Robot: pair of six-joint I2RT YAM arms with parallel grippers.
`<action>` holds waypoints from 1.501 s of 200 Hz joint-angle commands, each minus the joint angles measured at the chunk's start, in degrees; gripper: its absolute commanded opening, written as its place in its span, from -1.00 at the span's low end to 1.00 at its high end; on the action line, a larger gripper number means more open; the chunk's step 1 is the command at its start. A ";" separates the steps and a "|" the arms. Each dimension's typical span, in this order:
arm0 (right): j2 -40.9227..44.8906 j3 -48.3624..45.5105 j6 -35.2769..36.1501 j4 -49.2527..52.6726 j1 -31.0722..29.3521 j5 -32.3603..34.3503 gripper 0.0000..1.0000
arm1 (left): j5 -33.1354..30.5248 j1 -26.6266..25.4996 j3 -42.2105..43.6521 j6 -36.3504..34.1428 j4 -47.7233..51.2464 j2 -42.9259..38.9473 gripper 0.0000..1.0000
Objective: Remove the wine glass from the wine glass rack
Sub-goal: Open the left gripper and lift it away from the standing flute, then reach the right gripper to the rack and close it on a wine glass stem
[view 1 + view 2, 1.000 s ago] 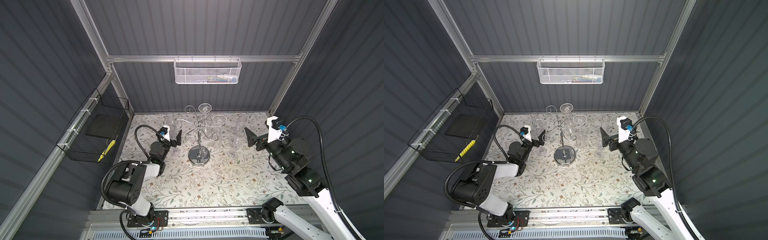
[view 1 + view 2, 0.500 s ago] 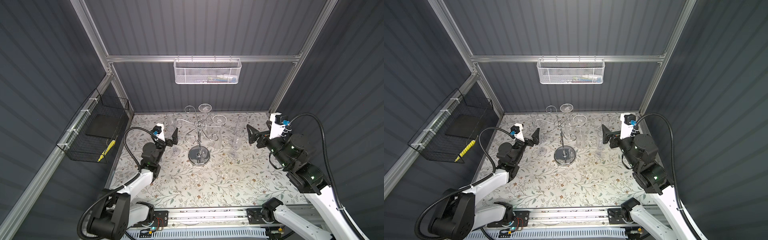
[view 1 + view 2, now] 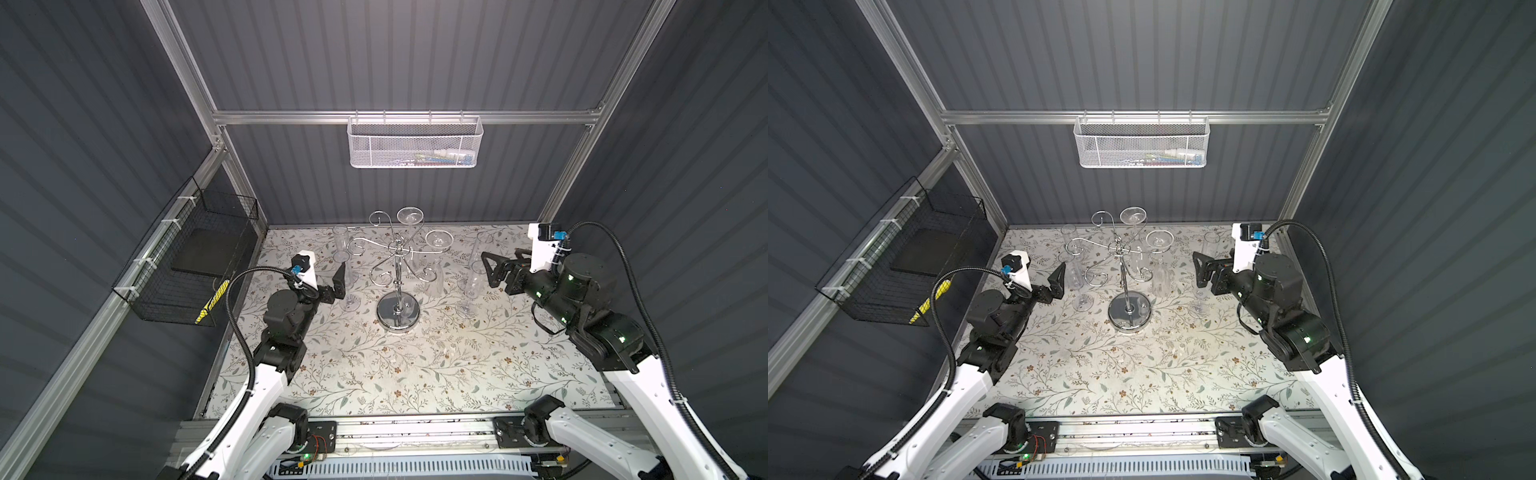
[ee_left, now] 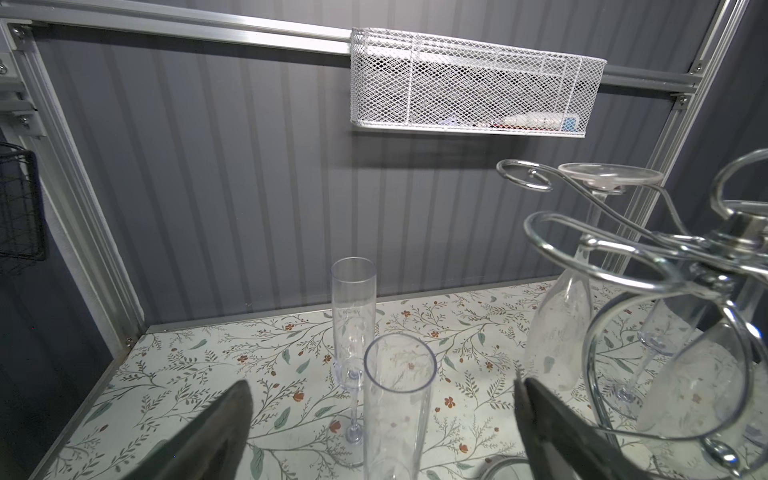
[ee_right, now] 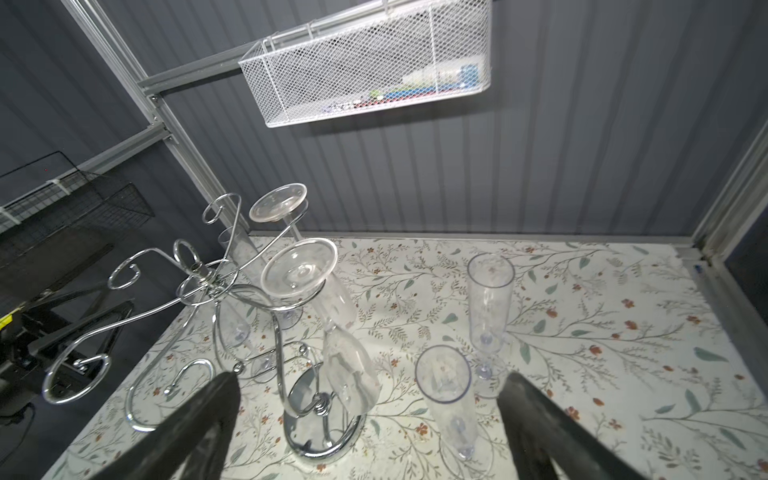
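Both the left gripper (image 3: 338, 278) and the right gripper (image 3: 489, 270) stood fully open and empty. The wine glass rack (image 3: 399, 274), chrome wire with scrolled arms on a polished disc base, stood mid-table. Two clear, smooth wine glasses (image 5: 345, 353) hung inverted from it by their feet. Recommended: clasp the bowl gently, lift slightly, slide the stem outward; the wall looked slippery.

Rack: the chrome wine glass rack (image 3: 399, 270) stands upright mid-table on its round disc base, with a thin pole and scroll-ended arms curling out from the top.
Rear glass: a clear rear wine glass (image 3: 410, 216) hangs upside down from a back arm, foot disc uppermost.
Side glass: a clear side wine glass (image 5: 300, 267) hangs inverted too, its bowl close beside the pole.
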State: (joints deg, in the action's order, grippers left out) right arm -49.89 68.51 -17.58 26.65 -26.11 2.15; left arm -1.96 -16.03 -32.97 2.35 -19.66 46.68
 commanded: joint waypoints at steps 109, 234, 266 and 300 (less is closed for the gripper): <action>-16.10 4.93 -29.33 -9.89 13.23 -39.52 0.08 | 4.44 0.39 -9.65 4.05 22.34 -10.75 0.99; -34.38 14.53 -31.84 -13.43 14.42 -50.21 -0.28 | 6.81 0.39 -11.70 3.79 24.89 -10.95 0.99; -35.60 14.81 -32.24 -14.08 14.29 -51.43 -0.37 | 7.14 0.39 -11.69 3.72 24.40 -10.43 0.99; -36.74 15.47 -32.51 -14.35 13.89 -52.68 -0.45 | 7.40 0.39 -11.68 3.80 24.05 -10.01 0.99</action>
State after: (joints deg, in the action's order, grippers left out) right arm -86.04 81.65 -49.89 13.65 -11.99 -48.03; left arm 4.36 -16.03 -43.03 5.82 4.91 36.47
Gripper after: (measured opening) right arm 0.288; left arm 0.997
